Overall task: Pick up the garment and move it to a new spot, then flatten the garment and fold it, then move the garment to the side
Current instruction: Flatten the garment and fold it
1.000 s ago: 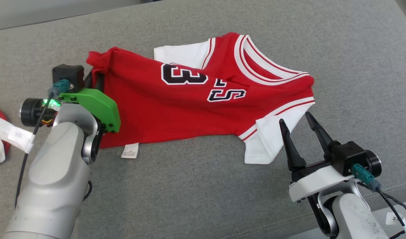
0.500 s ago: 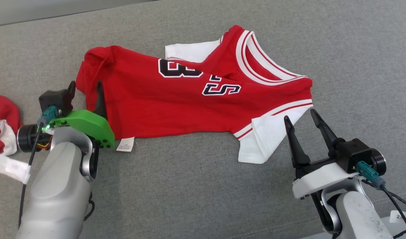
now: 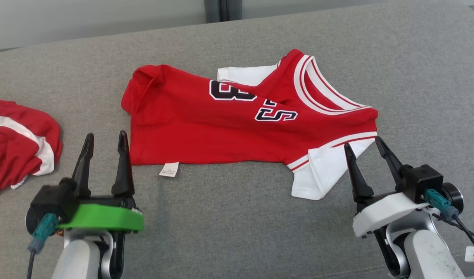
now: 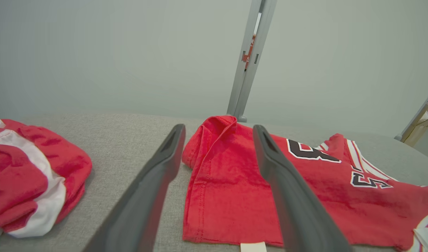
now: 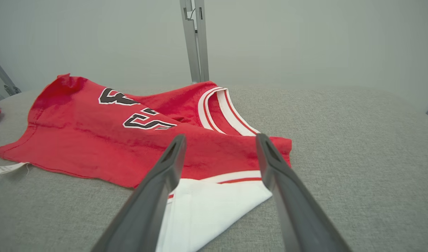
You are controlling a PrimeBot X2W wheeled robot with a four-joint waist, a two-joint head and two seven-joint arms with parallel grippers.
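Observation:
The garment is a red jersey with white sleeves and dark numerals, lying folded lengthwise on the grey cushion; it also shows as the garment and the garment in the wrist views. A white label hangs from its near hem. My left gripper is open, just off the jersey's near left corner, holding nothing. My right gripper is open beside the white sleeve, its fingers clear of the cloth.
A second red and white garment lies bunched at the cushion's left edge, seen too as the bunched garment. A grey metal post stands behind the cushion against a pale wall.
My left gripper let go of the jersey's left end, opened and drew back toward me. The head camera shifted, bringing the bunched garment into view. The right gripper stayed open.

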